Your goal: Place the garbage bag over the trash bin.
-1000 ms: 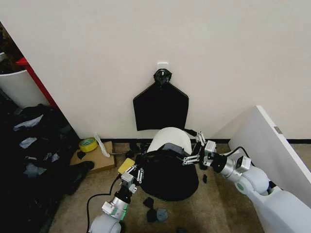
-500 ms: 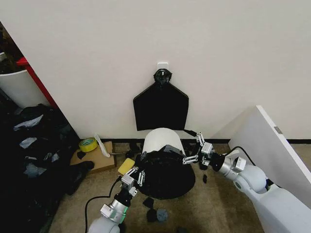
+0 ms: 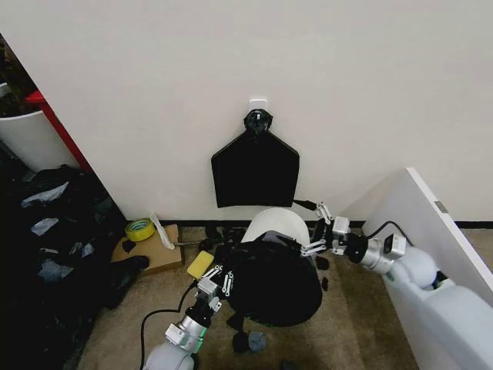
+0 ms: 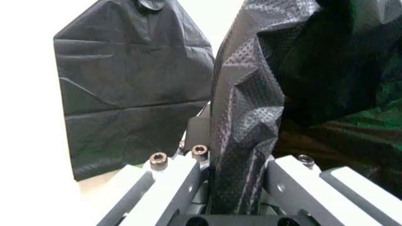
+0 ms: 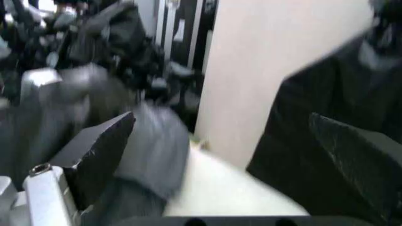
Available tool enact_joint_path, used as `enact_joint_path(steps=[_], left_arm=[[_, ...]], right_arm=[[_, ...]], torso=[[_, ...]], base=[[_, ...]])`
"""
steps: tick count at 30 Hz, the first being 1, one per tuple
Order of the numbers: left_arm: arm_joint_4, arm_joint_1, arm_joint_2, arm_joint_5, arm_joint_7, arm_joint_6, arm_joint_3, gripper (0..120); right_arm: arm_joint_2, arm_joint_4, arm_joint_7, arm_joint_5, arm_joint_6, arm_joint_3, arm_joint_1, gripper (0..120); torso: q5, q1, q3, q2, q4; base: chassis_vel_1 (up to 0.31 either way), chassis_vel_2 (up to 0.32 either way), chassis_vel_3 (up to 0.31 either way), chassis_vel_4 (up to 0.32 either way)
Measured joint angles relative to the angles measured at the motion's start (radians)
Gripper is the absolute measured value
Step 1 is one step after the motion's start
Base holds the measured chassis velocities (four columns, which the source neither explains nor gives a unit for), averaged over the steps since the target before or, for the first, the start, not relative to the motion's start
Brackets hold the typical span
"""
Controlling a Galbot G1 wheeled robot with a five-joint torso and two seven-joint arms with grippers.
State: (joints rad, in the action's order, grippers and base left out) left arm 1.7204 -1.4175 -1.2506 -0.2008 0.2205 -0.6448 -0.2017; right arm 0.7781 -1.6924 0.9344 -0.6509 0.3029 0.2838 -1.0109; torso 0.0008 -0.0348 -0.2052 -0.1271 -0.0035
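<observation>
1. A bare utility or storage corner of a room, not a lived-in home; plain white wall (image 3: 308,69) and worn tan carpet (image 3: 354,324).
2. Spare black bags (image 3: 255,168) hang from a wall hook (image 3: 257,104).
3. A heap of crumpled black bags (image 3: 46,239) lies at the left; yellow tape roll (image 3: 139,229) on cardboard (image 3: 150,250) near it.
4. A white board (image 3: 431,231) leans at the right.
</observation>
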Motion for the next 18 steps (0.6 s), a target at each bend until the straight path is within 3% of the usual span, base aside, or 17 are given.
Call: enact_joint_path(steps=[10,15,18], left_arm=[[-0.009,0.007,-0.002,-0.009,0.032,-0.009,-0.001,1],[-0.007,0.004,-0.008,-0.01,0.033,-0.01,-0.002,1],[-0.005,0.002,-0.009,-0.011,0.033,-0.01,-0.003,1]], right_arm=[[0.024,0.051,0.007,0.029,0.007,-0.017,0.013,100],[0.034,0.029,-0.157,0.038,0.034,-0.053,0.01,100],[0.037,0.02,-0.188,0.036,0.044,-0.06,0.008,100]], torso=[[0.0,0.0,0.0,0.0,0.0003],[-0.0001,0.0,0.0,0.0,0.0003],[-0.0001,0.0,0.0,0.0,0.0002]], base=[[0.0,0.0,0.0,0.0],[0.0,0.0,0.0,0.0],[0.0,0.0,0.0,0.0]])
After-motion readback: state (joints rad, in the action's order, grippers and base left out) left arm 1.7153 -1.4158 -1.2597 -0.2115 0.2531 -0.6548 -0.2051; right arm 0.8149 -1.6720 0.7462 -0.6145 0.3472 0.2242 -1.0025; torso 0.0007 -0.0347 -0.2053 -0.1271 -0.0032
